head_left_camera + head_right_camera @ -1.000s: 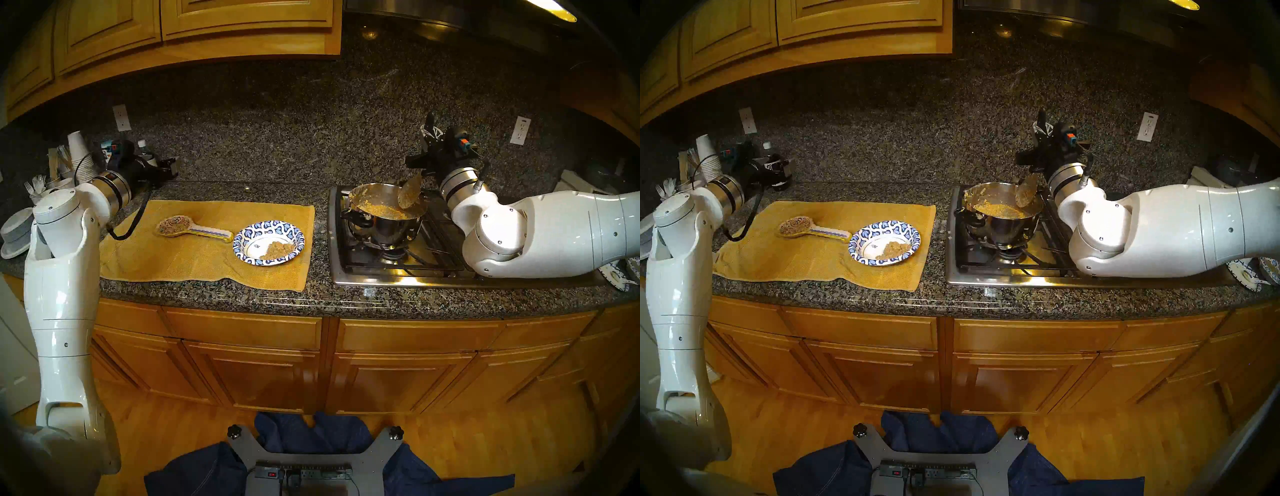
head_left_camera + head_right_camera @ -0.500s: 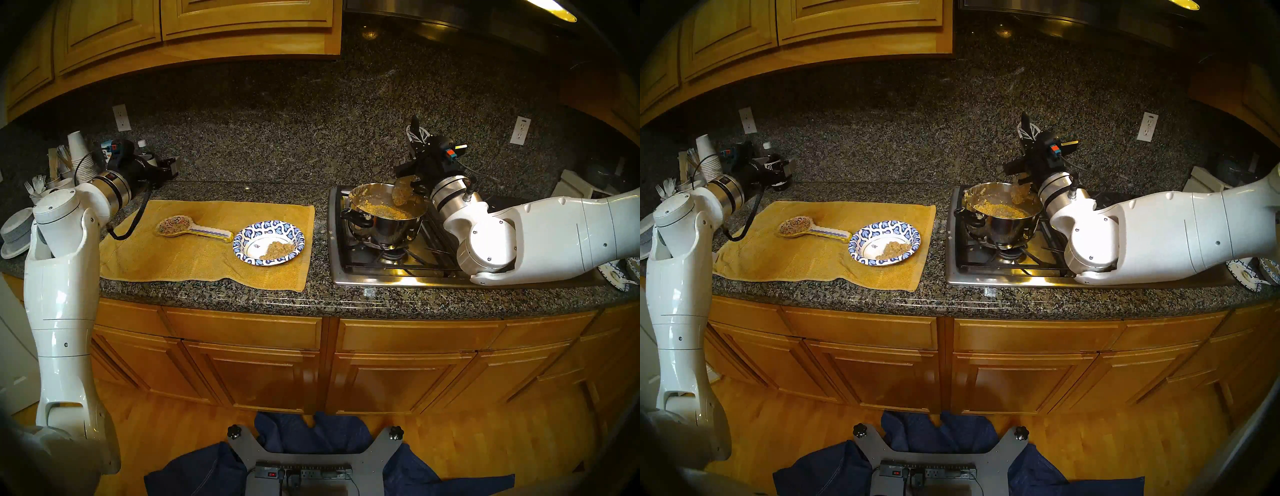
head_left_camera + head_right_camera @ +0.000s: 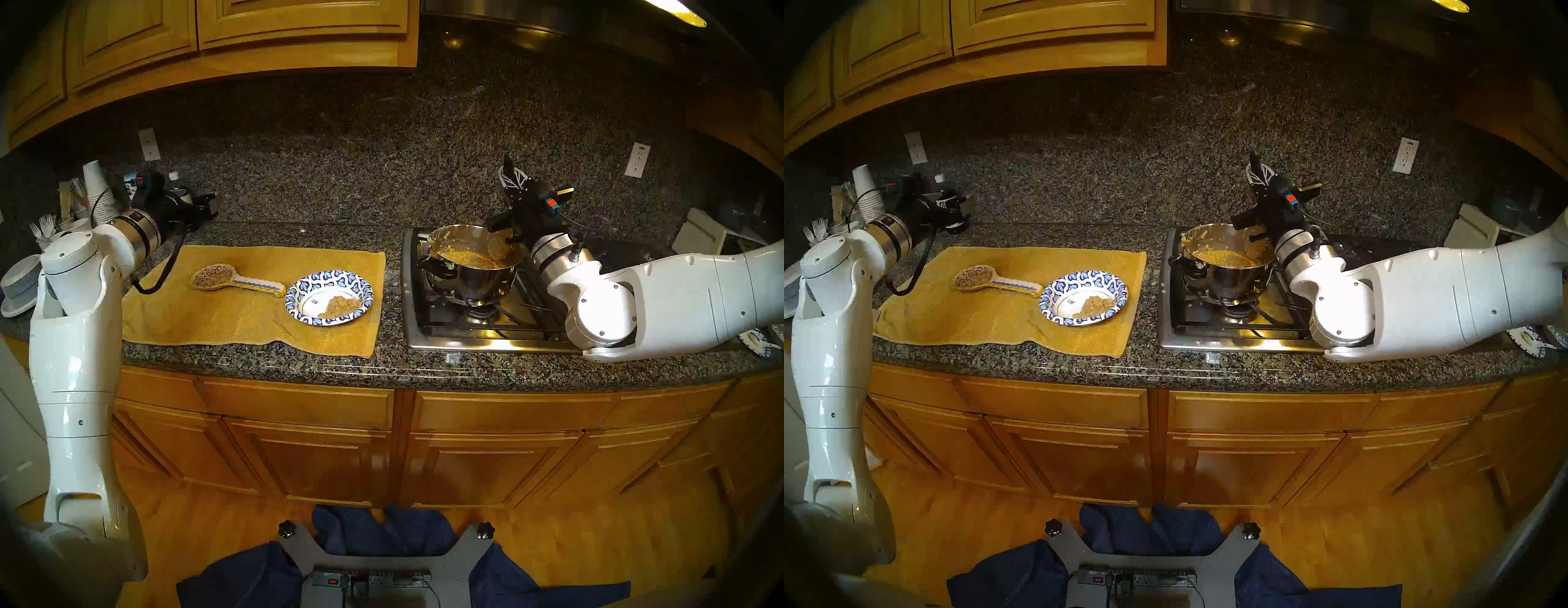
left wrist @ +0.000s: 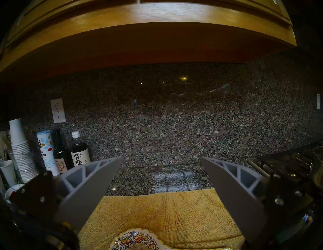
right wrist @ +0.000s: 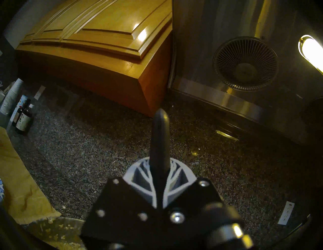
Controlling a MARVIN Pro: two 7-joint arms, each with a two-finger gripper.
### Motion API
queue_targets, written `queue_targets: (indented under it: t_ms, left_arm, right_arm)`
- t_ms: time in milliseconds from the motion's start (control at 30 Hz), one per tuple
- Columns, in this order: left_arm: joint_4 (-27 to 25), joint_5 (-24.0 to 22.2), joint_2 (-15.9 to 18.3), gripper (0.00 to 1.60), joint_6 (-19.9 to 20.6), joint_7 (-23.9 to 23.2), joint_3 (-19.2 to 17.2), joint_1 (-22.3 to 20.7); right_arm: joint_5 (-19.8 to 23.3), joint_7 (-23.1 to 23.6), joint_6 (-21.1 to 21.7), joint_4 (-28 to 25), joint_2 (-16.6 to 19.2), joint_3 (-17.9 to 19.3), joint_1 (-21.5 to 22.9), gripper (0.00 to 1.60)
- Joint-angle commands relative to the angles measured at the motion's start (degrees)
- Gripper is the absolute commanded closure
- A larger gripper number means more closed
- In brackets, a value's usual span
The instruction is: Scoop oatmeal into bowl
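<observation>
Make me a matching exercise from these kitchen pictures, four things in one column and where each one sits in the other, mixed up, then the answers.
Things:
1. paper bowl
2. steel pot
3. spoon rest
4. stacked paper cups

Places:
A. on the stove burner
B. far left of the counter, by the backsplash
C. on the yellow towel, its right part, holding a little oatmeal
D. on the yellow towel, left of the bowl

Pairs: 1-C, 2-A, 3-D, 4-B

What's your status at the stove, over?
Right gripper shut on spoon handle, spoon bowl down in the pot. Left gripper open, empty. Bowl holds some oatmeal. Nothing blocking.
</observation>
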Motion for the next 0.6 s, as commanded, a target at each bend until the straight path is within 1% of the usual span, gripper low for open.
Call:
queue_targets:
  t_ms: [0,233,400,433,467,500,567]
  left_arm:
    - [-1.55,-0.19,0.45,0.0,-1.03,-0.12,-0.26,-1.84]
    - [-1.55,-0.22,0.47,0.0,-1.04,-0.1,-0.25,-1.83]
    - [-1.55,-0.24,0.48,0.0,-1.03,-0.09,-0.24,-1.82]
    - [-1.55,-0.24,0.49,0.0,-1.02,-0.08,-0.24,-1.82]
    - [-1.55,-0.25,0.5,0.0,-1.01,-0.07,-0.24,-1.81]
    - [-1.55,-0.25,0.5,0.0,-1.01,-0.07,-0.24,-1.81]
    - [-1.55,-0.26,0.5,0.0,-0.98,-0.07,-0.23,-1.81]
  right_arm:
    - [-3.19,-0.97,0.02,-0.79,0.62,0.34,1.64,1.6]
    - [-3.8,-0.3,-0.33,-1.28,0.39,-0.09,1.25,1.6]
    - [-2.57,1.07,-1.24,-1.86,-0.05,0.08,1.35,1.6]
    - [-1.7,1.42,-1.62,-2.13,-0.07,0.22,1.35,1.6]
    - [1.12,1.86,-2.77,-3.05,0.09,0.91,1.17,1.6]
    - [1.12,1.86,-2.77,-3.05,0.09,0.91,1.17,1.6]
    - [3.66,2.33,-3.66,-3.86,0.26,1.47,1.13,1.6]
